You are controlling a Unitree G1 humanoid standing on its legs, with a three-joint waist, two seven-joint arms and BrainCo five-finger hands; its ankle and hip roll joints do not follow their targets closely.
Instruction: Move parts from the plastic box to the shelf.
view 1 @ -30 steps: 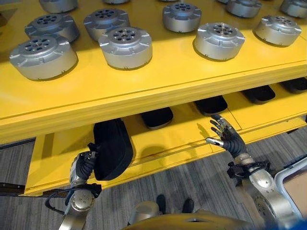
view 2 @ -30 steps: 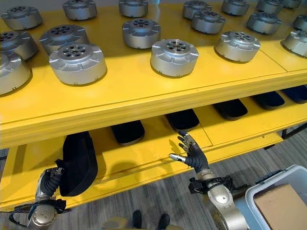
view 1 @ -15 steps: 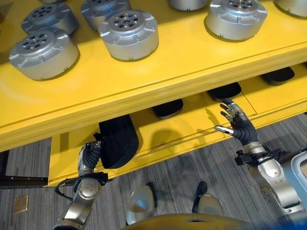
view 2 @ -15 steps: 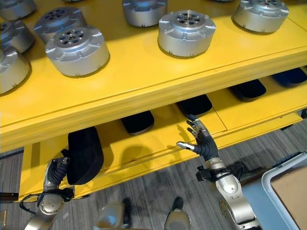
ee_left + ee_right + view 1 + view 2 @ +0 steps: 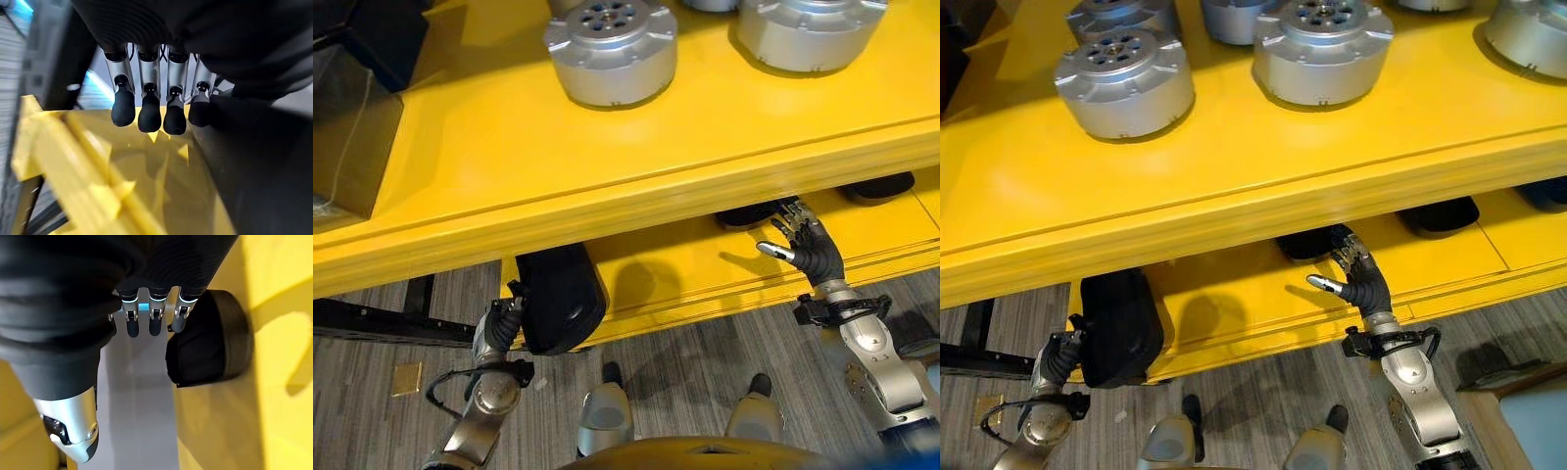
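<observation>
Placing step: left hand [image 5: 499, 328] has its fingers curled round the black part [image 5: 558, 299], lying nearly flat at the lower shelf [image 5: 685, 279] lip. Right hand [image 5: 1363, 284] hangs open and empty, just short of another black part [image 5: 210, 345]. Next move likely calls for pushing the held part deeper in, then letting go.

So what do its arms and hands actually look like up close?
Each arm is silver-grey metal with a rounded forearm. The left hand and right hand wear a dark ribbed cover over the back and wrist. The fingers are silver with rounded dark tips, like little rubber caps.
</observation>
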